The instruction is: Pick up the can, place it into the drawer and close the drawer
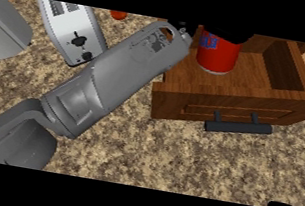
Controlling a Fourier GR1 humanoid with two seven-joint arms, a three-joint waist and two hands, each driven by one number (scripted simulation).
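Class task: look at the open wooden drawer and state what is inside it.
A red can with a blue label is held upright over the open wooden drawer. The left hand covers its top. The drawer's floor under the can is hidden.

The red cylindrical can with a blue-and-white label [217,55] is held upright over the open wooden drawer [245,103], left of its middle. The drawer is pulled out over the speckled surface, its dark bar handle [238,126] facing forward.
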